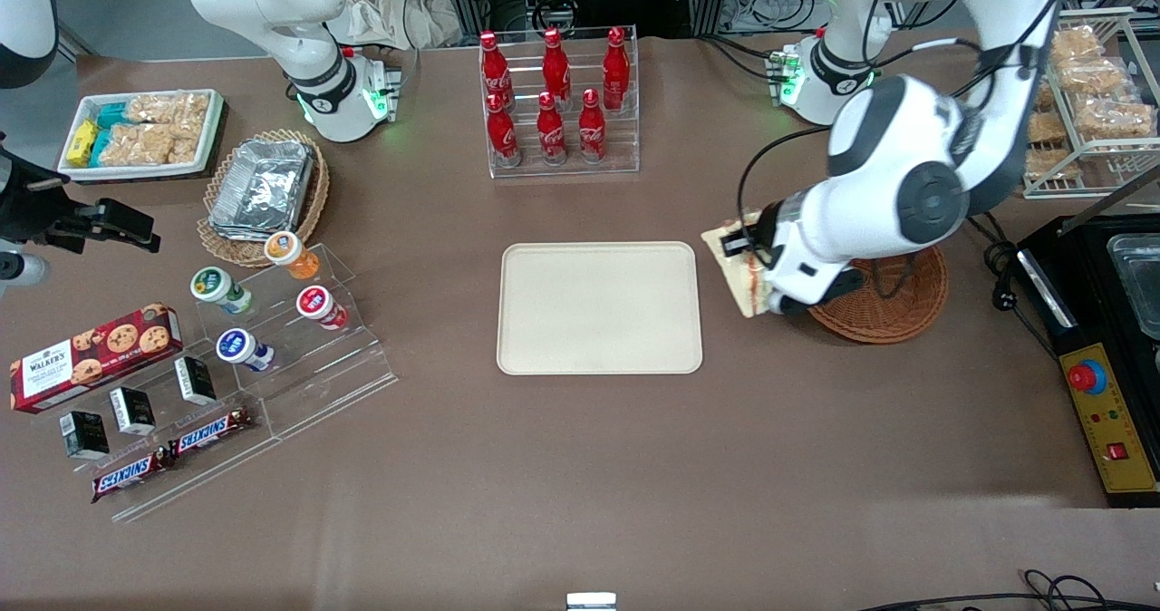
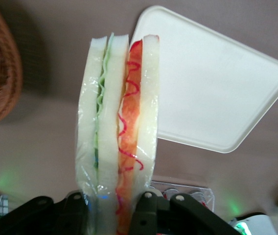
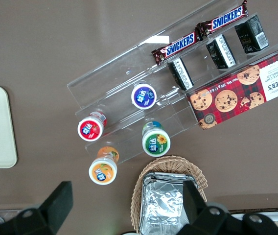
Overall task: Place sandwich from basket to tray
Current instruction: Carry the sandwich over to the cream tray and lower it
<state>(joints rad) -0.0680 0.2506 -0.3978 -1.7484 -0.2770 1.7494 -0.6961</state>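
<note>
The sandwich is clamped by its bread faces in the hand, carried clear of the basket toward the tray.

The tray lies flat at the middle of the worktop. The basket sits beside it, toward the working arm's end. Between the two, above the worktop, the gripper holds the sandwich clamped between its fingers, clear of the basket's rim and just short of the tray's edge. The bottle rack stands farther from the front camera than the tray. Toward the parked arm's end, the stepped stand carries cups and snack bars, with the cookie box on its top step; the foil-container basket lies farther from the camera than the stand.
</note>
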